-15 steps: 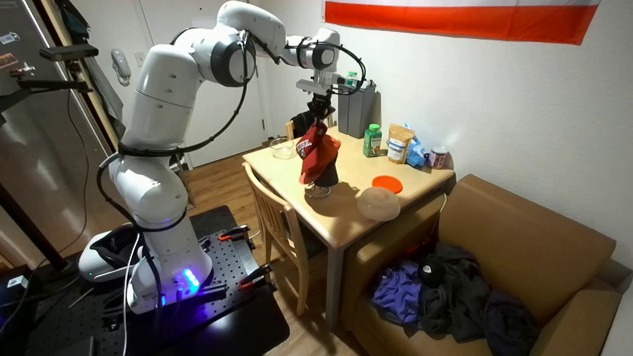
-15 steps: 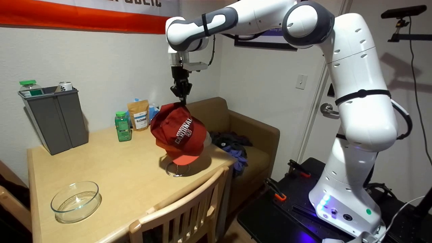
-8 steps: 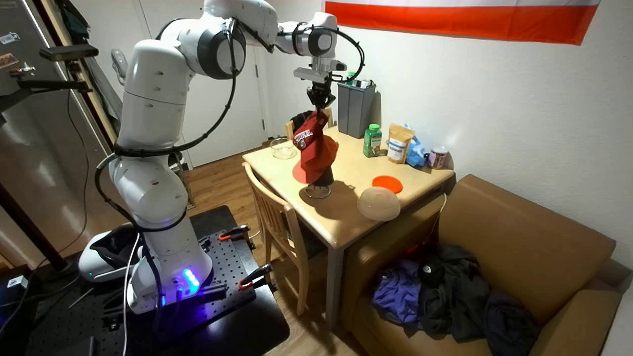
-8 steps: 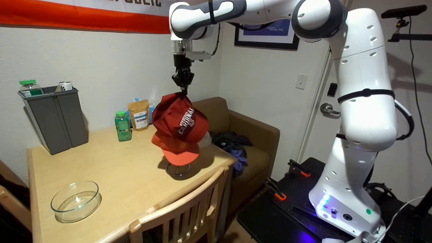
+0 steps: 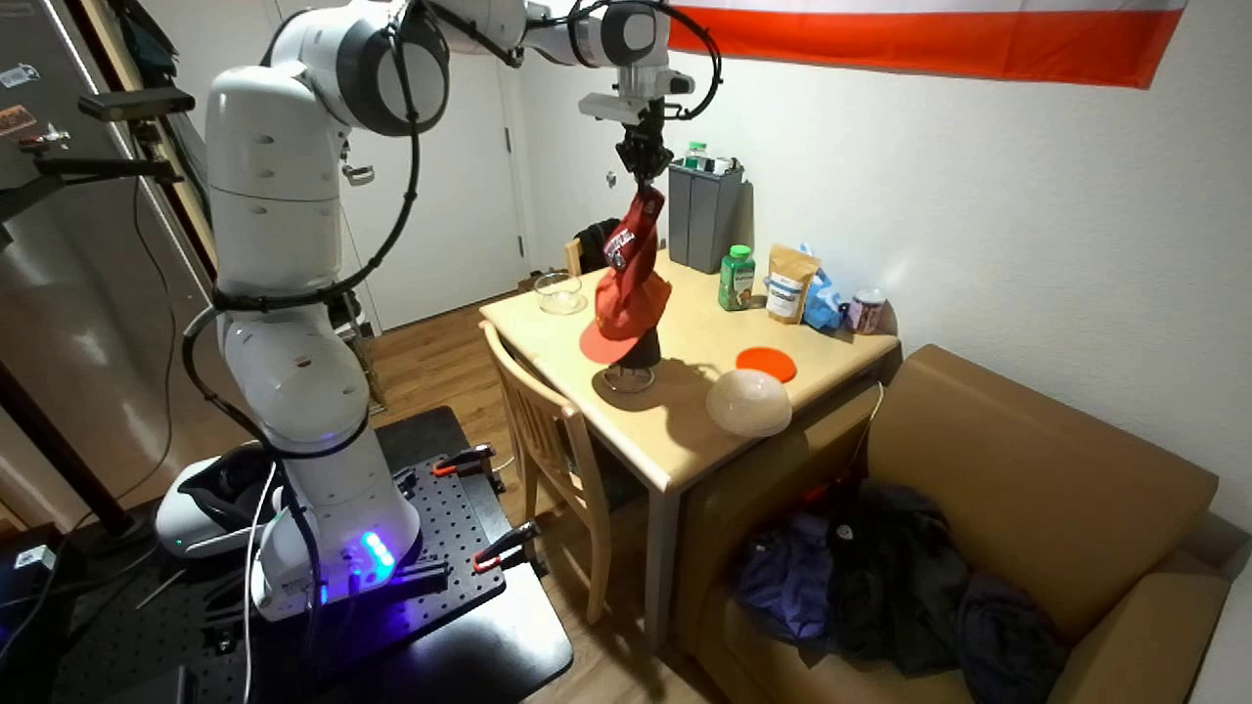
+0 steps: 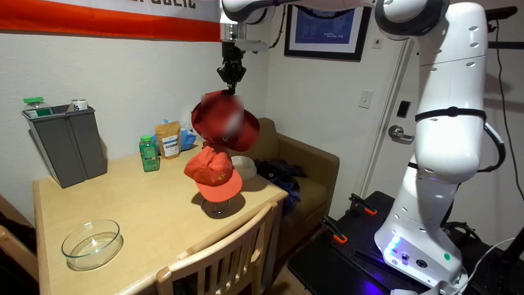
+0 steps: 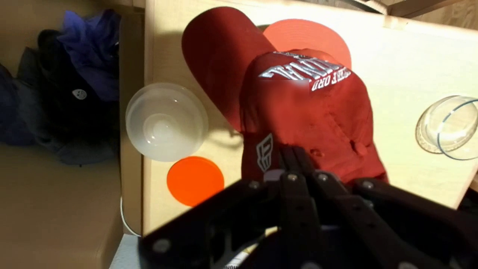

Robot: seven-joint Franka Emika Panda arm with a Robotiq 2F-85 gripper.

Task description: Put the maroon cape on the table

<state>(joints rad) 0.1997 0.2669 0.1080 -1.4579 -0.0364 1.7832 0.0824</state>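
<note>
The maroon cap (image 6: 247,131) with white lettering hangs from my gripper (image 6: 232,88) above the table (image 6: 135,196). My gripper is shut on the cap's back edge, and the brim hangs low. In the wrist view the fingertips (image 7: 293,151) are together on the maroon cap (image 7: 328,108). Just below it, an orange-red cap (image 6: 215,172) sits on a wire-based stand (image 6: 215,209). Both caps, maroon (image 5: 636,244) and orange-red (image 5: 626,308), also show in an exterior view, where they overlap. I cannot tell whether they touch. The orange-red brim (image 7: 308,35) shows partly behind the maroon cap.
A glass bowl (image 6: 92,246), a translucent white bowl (image 5: 749,403) and an orange lid (image 5: 766,365) are on the table. A grey bin (image 6: 69,143), green bottle (image 6: 149,153) and pouch (image 6: 168,141) stand along the wall. A chair (image 6: 221,254) and couch (image 5: 1017,508) border the table.
My gripper has risen with the maroon cap in it. The maroon cap has lifted up off the orange-red cap, which stays on the stand and is now more exposed.
</note>
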